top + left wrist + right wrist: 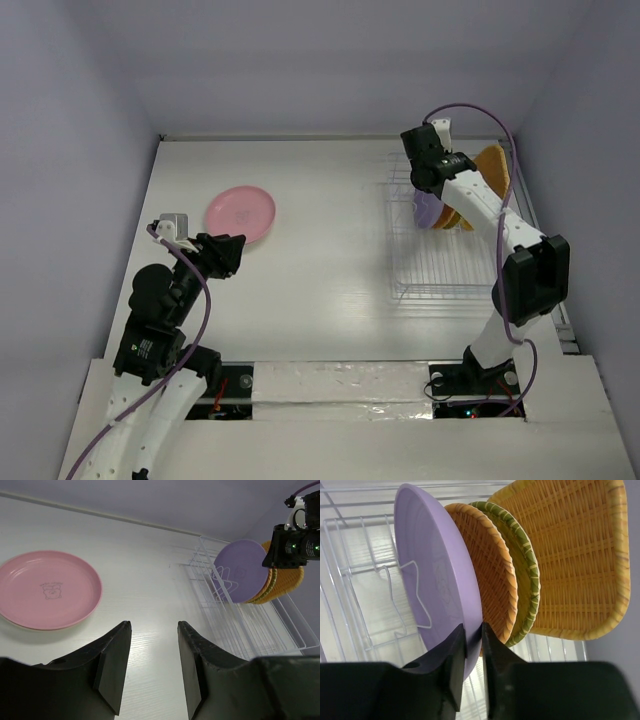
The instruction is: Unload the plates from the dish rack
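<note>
The wire dish rack (430,255) stands at the right. A lavender plate (437,575), a round orange woven plate (492,570), a green-rimmed woven plate (522,565) and a squarish orange woven plate (575,555) stand upright in its far end. My right gripper (473,630) is shut on the rim of the lavender plate, which still sits among the dividers. A pink plate (240,214) lies flat on the table at the left. My left gripper (152,627) is open and empty, just in front of the pink plate (47,590).
The rack (240,625) also shows in the left wrist view, with its near slots bare. Pale grey walls close the table on the left, far and right sides. A small grey block (173,223) sits by the left arm's wrist.
</note>
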`<action>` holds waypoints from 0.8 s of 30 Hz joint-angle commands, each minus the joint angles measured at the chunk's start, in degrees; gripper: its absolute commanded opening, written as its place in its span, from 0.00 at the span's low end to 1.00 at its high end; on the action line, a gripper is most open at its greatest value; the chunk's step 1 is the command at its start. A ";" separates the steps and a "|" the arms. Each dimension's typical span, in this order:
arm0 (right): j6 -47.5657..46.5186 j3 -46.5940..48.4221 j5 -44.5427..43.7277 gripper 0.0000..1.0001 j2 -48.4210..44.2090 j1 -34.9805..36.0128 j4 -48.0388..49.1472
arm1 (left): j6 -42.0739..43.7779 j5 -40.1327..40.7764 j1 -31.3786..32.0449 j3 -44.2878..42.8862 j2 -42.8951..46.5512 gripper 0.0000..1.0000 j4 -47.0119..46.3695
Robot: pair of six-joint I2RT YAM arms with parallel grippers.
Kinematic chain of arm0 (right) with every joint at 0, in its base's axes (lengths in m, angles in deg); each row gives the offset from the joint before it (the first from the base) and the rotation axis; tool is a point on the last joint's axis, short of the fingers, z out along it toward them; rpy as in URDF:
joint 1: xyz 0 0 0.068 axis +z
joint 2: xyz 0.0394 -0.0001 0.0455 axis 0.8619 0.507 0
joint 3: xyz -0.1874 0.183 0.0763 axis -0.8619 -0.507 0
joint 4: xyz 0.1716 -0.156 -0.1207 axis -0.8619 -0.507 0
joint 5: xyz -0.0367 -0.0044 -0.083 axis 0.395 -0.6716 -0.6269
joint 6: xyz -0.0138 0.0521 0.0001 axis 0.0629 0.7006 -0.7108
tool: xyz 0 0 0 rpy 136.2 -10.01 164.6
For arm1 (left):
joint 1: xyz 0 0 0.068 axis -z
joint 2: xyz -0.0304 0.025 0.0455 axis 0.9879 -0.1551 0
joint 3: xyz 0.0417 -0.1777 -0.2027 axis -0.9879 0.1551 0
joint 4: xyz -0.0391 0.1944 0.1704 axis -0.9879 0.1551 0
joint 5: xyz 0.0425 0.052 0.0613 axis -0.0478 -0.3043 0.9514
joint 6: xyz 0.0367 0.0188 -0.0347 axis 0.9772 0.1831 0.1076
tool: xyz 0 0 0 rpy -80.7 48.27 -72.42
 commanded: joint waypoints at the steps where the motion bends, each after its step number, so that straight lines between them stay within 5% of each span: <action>1: -1.45 4.00 -3.01 0.20 -0.52 -0.29 -1.95 | 0.38 -0.63 -0.36 0.05 0.53 0.39 -2.75; 11: -2.24 8.57 -6.17 0.01 -0.70 1.46 -5.29 | 0.38 -0.72 -0.36 -0.13 1.50 0.39 -2.75; 24: 0.04 16.48 -11.27 0.00 -6.66 3.84 -16.09 | 0.29 -0.63 -0.36 0.05 2.56 0.39 -2.67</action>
